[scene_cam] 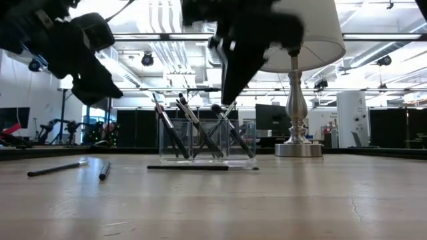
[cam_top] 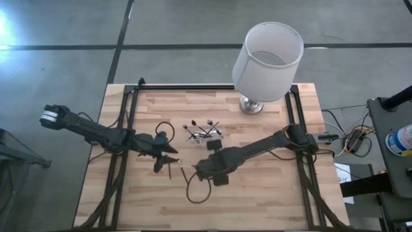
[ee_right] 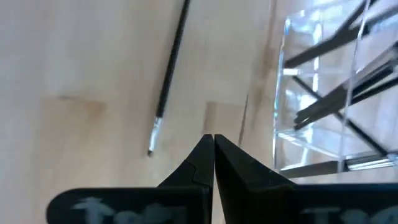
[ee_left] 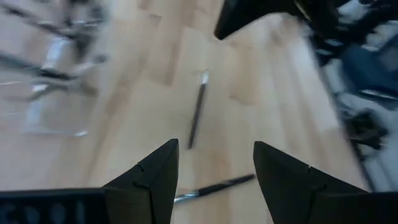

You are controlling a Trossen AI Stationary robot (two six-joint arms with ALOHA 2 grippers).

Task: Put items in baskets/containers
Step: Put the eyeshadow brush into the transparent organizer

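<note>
The clear plastic container (cam_top: 210, 134) (scene_cam: 207, 140) (ee_right: 329, 93) stands mid-table. Several dark sticks with silvery ends (scene_cam: 193, 127) lean inside it, their tops past its rim. One stick (scene_cam: 200, 167) (ee_right: 171, 74) lies flat on the wood beside it. Two more sticks (ee_left: 197, 115) (ee_left: 214, 188) (scene_cam: 57, 168) lie near the left gripper. My left gripper (cam_top: 170, 158) (ee_left: 214, 146) hovers open above those two. My right gripper (cam_top: 198, 171) (ee_right: 213, 138) is shut, empty as far as I can see, over bare wood near the container.
A white drum-shaded lamp (cam_top: 265, 61) on a metal foot (scene_cam: 298, 148) stands at the table's far edge, right of the container. Black cable loops (cam_top: 199, 192) lie by the arms. Bare wood (cam_top: 270, 187) stretches toward the near right corner.
</note>
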